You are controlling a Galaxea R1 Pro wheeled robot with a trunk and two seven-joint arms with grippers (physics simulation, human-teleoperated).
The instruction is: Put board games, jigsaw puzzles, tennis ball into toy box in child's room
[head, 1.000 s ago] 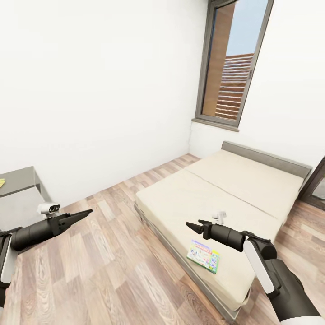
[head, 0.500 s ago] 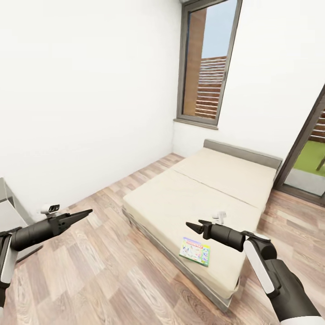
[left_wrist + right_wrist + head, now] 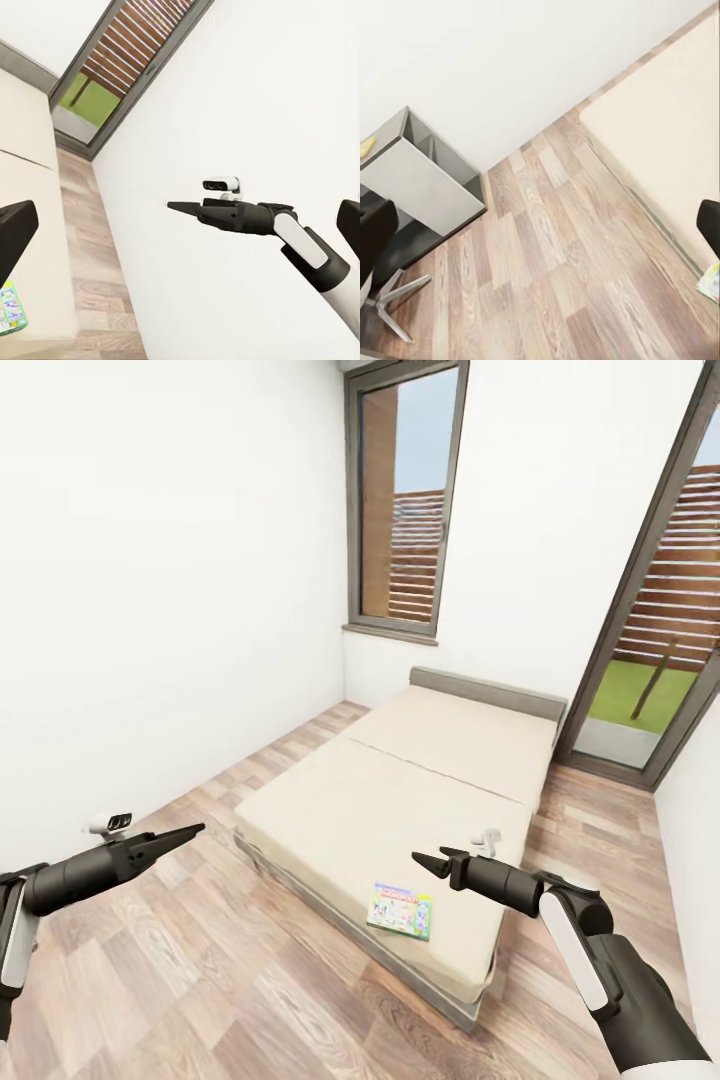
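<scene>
A board game with a colourful green-and-white cover lies flat on the beige bed, near its front corner. My right gripper hovers above the mattress just right of the game, apart from it and open. Over the wood floor, well left of the bed, my left gripper is held open and empty. The left wrist view catches the game at the bed's edge and the right gripper in mid-air. The right wrist view has a corner of the game beside one of its fingers.
A tall window and a glass door stand behind the bed. In the right wrist view a grey desk-like unit with something yellow on top stands by the wall, a dark chair next to it. Plank floor lies left of the bed.
The head view has swung to the right: bed, game and window slid left in the picture, and the glass door came into view. Both arms keep the same pose.
</scene>
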